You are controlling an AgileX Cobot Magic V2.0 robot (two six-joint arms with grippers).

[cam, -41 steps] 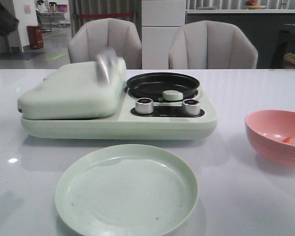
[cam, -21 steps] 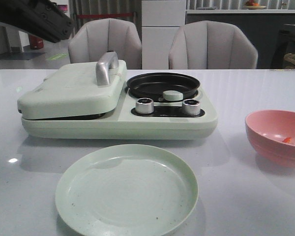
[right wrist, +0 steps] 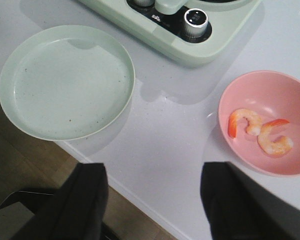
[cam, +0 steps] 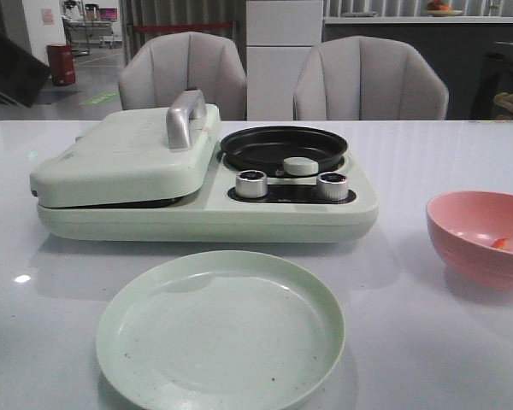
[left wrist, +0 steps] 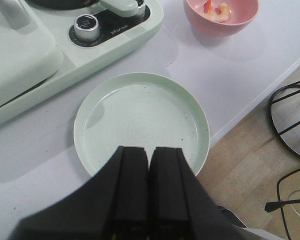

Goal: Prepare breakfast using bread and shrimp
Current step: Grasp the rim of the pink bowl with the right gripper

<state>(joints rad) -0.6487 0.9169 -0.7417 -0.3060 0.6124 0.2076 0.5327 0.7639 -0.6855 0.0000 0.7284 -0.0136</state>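
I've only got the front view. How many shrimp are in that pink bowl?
Observer: Two shrimp lie side by side in the bowl.
Operator: Where are the left fingers?
Observer: The left fingers are shut on nothing, above the plate's rim on the robot's side.
Operator: And the right ones?
Observer: The right fingers are wide apart and empty, above the table's edge, between plate and bowl.

Two grey upholstered chairs [cam: 282, 77] stand behind the white table [cam: 427, 154], wooden floor [left wrist: 250, 150] below.
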